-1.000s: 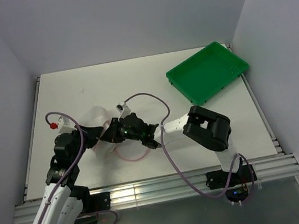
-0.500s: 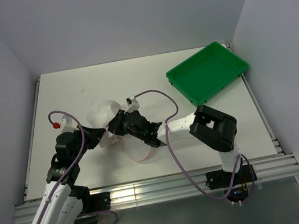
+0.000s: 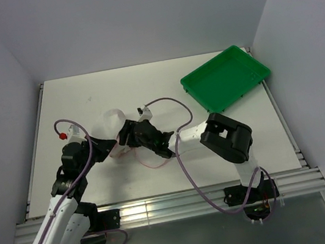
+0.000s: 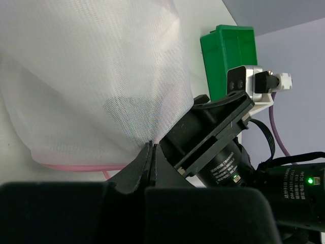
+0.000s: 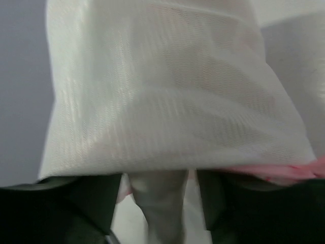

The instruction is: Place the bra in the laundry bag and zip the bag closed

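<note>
Over the table [image 3: 162, 79], left of middle, L gripper [image 4: 151, 151] is pressed together on laundry bag [image 3: 112, 121] mesh edge; R gripper [image 5: 158, 185] stands spread, close against the bag.

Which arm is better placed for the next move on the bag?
Probably the right. The left gripper is pinched shut on the laundry bag mesh, steadying it; the right gripper sits against the bag, jaws apart and free.

laundry bag [image 3: 111, 122]: 1 | green tray [image 3: 225, 78]: 1 | robot arms: 2, the left arm [image 3: 62, 193] and the right arm [image 3: 227, 139] | purple cables [image 3: 160, 100]: 2, one on each arm | worktop [image 3: 144, 84]: 1 | small red knob [image 3: 61, 137]: 1
</note>
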Motion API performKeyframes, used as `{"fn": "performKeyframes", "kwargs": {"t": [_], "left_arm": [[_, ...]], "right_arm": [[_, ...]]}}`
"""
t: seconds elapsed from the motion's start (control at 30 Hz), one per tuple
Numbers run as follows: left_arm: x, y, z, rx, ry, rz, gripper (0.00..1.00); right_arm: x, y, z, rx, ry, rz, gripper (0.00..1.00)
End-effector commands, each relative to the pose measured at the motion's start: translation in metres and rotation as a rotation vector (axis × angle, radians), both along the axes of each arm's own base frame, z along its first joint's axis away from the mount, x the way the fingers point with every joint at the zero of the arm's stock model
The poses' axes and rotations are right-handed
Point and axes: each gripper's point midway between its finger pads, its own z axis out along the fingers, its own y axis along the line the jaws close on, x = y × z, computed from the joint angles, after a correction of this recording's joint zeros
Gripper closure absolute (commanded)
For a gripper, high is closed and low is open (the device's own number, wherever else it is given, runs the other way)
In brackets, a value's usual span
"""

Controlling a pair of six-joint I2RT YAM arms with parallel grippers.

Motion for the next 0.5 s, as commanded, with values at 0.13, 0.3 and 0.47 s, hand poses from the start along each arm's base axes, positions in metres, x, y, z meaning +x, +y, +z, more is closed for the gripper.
{"fn": "performKeyframes", "kwargs": {"t": [0.13,0.3,0.47], "left_arm": [[0.016,-0.006,0.027,-0.058,-0.063,0.01,1.0],[0.024,-0.001,0.029,-0.043,-0.075,0.051,1.0],[0.03,0.002,0.034,-0.032,-0.082,0.07,1.0]], "right_arm": [[-0.001,-0.027,0.015,-0.141,-0.09,0.034,0.14],[-0.019,-0.043,0.018,-0.183,-0.112,0.101,0.06],[-0.031,-0.057,0.021,-0.25,-0.125,0.156,0.0]]}}
